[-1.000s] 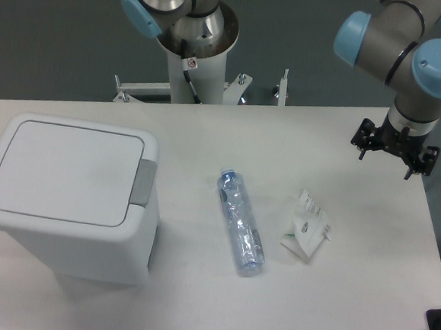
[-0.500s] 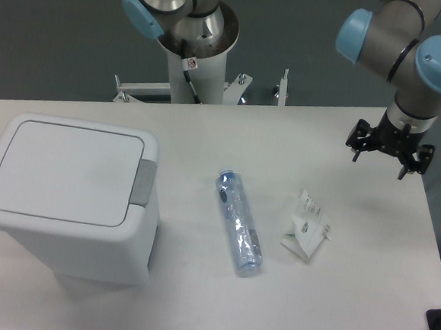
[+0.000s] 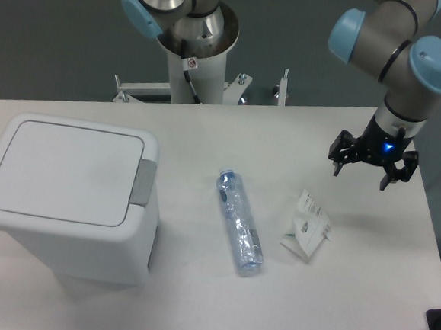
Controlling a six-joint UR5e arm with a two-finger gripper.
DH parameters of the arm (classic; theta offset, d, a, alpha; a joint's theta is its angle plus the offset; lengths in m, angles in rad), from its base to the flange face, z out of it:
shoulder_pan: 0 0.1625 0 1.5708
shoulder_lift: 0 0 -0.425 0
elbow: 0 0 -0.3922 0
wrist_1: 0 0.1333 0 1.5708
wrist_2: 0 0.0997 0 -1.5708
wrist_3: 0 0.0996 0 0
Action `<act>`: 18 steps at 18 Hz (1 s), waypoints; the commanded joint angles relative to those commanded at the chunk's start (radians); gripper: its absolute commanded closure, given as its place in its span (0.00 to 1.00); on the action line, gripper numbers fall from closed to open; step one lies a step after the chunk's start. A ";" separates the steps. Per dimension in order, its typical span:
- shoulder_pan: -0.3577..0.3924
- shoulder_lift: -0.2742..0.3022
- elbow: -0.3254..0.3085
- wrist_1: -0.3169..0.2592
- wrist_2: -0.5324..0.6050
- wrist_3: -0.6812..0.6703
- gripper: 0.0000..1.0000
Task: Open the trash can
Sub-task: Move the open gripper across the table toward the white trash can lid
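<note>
White table (image 3: 194, 300) holds closed trash can (image 3: 69, 191), bottle (image 3: 240, 222), crumpled paper (image 3: 307, 226).

Robotics lab: arm pedestal (image 3: 192, 63) bolted behind bare white table (image 3: 272, 291) (grey floor beyond), no home furnishings.

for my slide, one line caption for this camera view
Open gripper hovers far right; trash can lid shut.

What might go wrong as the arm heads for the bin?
The open gripper is far right, while the trash can sits far left. Crossing low, it may knock the bottle or the crumpled paper. It must also hit the small grey latch, or the lid stays shut.
</note>
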 joint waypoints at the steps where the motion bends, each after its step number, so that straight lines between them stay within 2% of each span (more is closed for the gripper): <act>1: -0.005 0.000 0.003 0.000 -0.008 -0.034 0.00; 4: -0.067 -0.006 0.043 0.009 -0.012 -0.181 0.00; 8: -0.129 0.003 0.095 0.002 -0.046 -0.296 0.00; 14: -0.230 0.011 0.169 0.002 -0.046 -0.410 0.00; 18: -0.284 0.029 0.175 0.008 -0.051 -0.447 0.00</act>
